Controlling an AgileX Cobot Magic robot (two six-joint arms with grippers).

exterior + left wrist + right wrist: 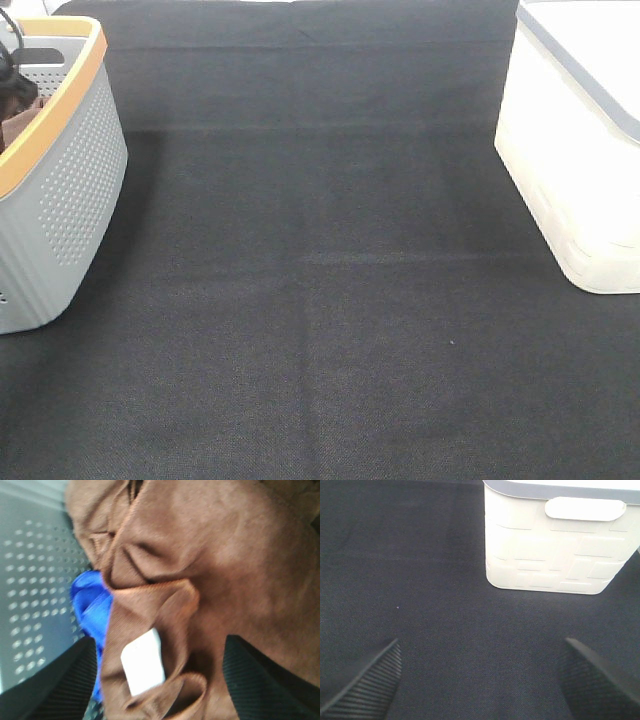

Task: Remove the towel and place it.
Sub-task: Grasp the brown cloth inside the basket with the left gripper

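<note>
As far as we can see, the towel is sitting crumpled in the grey basket, the perforated one with the orange rim at the left edge of the black table cover. From the high camera only a sliver of brown shows over the rim. The left wrist view is right on top of it: brown folds everywhere, with the small white tag facing up on a turned-over corner. A bright blue cloth is tucked in the same basket, between the towel and the dotted basket wall.

The left gripper has its jaws part open, one finger on each side of the tagged corner, gripping nothing. We can't tell whether the tips are touching the fabric.

Over on the right there's a white bin with a grey-edged top and a slot handle in its side. We can't see inside it. The right gripper hangs over bare table cover near that bin, jaws wide apart and empty.
</note>
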